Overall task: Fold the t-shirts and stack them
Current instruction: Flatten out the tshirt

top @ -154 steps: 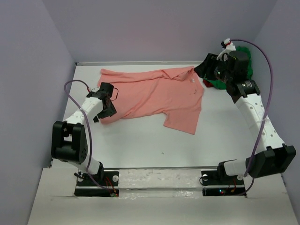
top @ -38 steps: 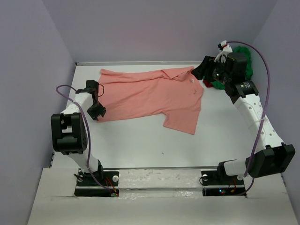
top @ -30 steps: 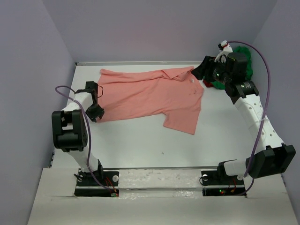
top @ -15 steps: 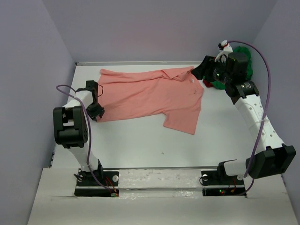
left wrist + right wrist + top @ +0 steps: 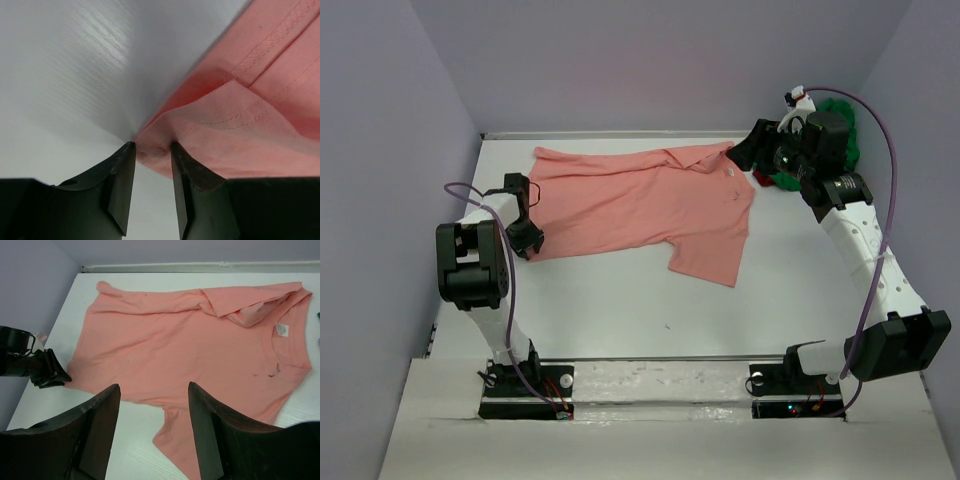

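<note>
Over the white table we go, and the salmon pink t-shirt lies spread flat across the far half. Its hem end sits out at 9 o'clock and its collar at 1 o'clock. One sleeve hangs toward 5 o'clock; the far sleeve is folded over on itself near the neck, clear in the right wrist view.

The left gripper is down at 9 o'clock, right on the hem corner nearest the arms. Up close, its fingertips stand a narrow gap apart on the table surface, and the puckered corner of pink cloth sits between them. Whether they are really squeezing that corner, I cannot tell.

The right gripper hangs in the air at 1 o'clock, just beside the collar. Its fingers are spread wide with nothing between them, looking down the length of the shirt. From there the left gripper shows at the hem corner.

The bright green t-shirt is a bunched heap at 2 o'clock in the far corner, mostly hidden behind the right arm.
</note>
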Robot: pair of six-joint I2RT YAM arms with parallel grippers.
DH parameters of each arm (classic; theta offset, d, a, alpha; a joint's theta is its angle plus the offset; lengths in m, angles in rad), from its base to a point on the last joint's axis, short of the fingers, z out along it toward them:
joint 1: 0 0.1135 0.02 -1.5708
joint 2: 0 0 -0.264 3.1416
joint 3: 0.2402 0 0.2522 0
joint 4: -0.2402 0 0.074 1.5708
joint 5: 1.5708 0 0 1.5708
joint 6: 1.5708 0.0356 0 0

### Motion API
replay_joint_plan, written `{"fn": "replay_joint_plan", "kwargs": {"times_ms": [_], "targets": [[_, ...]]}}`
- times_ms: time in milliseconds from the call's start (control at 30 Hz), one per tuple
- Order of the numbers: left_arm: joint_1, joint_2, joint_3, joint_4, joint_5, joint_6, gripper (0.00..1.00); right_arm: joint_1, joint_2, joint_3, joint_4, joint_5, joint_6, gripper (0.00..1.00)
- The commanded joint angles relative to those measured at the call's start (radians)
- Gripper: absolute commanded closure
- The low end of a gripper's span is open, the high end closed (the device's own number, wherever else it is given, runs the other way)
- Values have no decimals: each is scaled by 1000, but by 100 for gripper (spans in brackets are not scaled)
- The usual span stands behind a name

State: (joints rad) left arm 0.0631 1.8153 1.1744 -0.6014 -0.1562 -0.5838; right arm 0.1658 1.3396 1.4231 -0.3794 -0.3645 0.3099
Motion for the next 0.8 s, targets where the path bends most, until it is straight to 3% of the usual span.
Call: {"fn": "replay_joint_plan", "kwargs": {"times_ms": [0, 100, 267, 400, 433, 500, 767], "targets": [[6, -1, 4, 3, 14, 19, 56, 6, -10, -1, 70, -17, -2, 38], [6, -5, 5, 2, 15, 21, 57, 6, 3, -6, 63, 2, 3, 38], [6, -37, 8, -15, 7, 24, 63, 6, 7, -42, 48, 169, 37, 42], [6, -77, 10, -40, 4, 22, 84, 15, 18, -75, -28, 431, 69, 41], [6, -97, 8, -44, 4, 22, 84, 15, 32, -78, -44, 493, 86, 40], [6, -126, 2, -54, 9, 22, 93, 15, 44, -98, -64, 509, 93, 39], [6, -194, 10, -87, 3, 30, 94, 81, 28, -177, -116, 406, 144, 34]]}}
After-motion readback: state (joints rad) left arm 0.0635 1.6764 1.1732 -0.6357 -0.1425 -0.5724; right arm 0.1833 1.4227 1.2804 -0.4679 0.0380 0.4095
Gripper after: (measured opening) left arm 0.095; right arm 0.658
